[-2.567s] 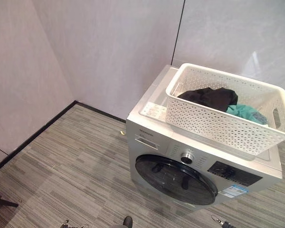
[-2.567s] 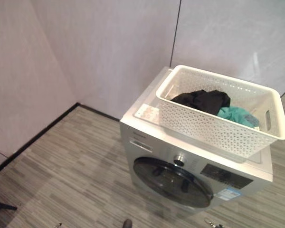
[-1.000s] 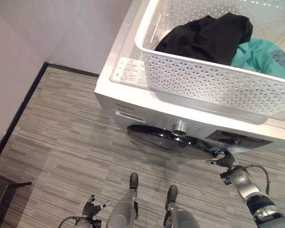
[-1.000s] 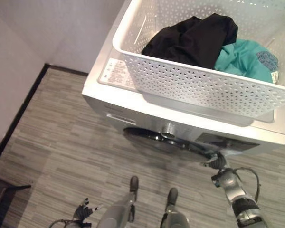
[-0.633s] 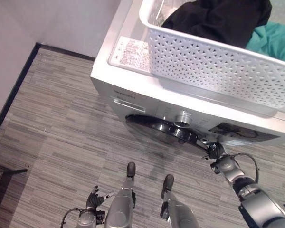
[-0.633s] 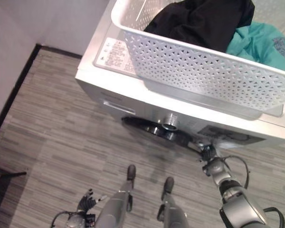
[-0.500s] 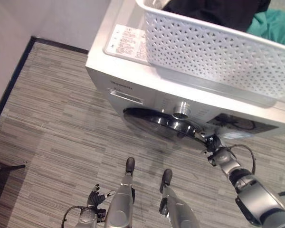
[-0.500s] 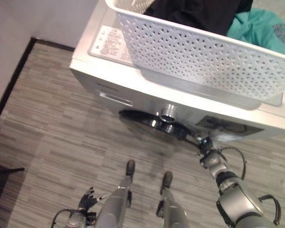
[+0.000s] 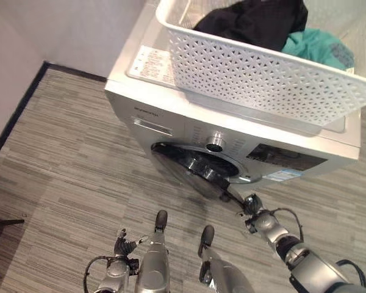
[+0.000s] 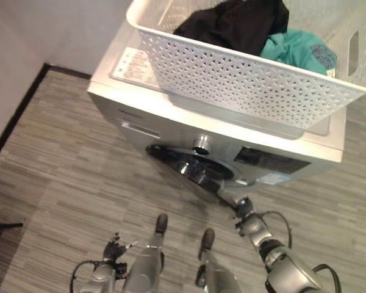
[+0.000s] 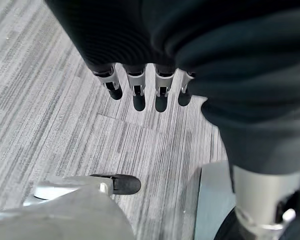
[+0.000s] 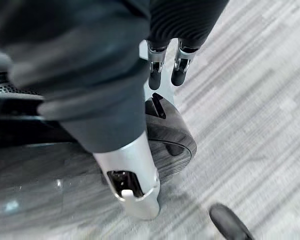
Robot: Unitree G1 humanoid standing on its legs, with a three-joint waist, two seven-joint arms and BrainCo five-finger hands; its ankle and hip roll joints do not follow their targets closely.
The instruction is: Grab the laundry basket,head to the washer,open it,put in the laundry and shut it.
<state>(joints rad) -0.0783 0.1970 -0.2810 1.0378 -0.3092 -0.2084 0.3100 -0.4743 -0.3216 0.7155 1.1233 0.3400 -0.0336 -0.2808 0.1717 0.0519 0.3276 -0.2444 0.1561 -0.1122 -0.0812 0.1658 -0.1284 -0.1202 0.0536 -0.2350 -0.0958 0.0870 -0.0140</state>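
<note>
Silver fingers of the right hand (image 9: 251, 203) sit at the washer door (image 9: 201, 169) edge, door swung partly out; whether they hook the rim or just touch it is hard to tell. Its wrist view has fingertips (image 12: 154, 80) hanging just above the dark glass, no clear wrap. Left hand (image 9: 123, 242) idles low at 7 o'clock from the door, fingers (image 11: 139, 99) straight and relaxed over the floor, holding nothing.

Washer (image 9: 305, 137) is at 12 o'clock from the right hand. White laundry basket (image 9: 256, 70) rests on its top, far rim cut off by the frame. Black garment (image 9: 253, 21) and teal garment (image 9: 314, 46) lie inside, partly hidden by the wall.

Grey striped carpet floor (image 9: 67, 159), pale wall (image 9: 61, 30) with dark skirting at 10 o'clock.
</note>
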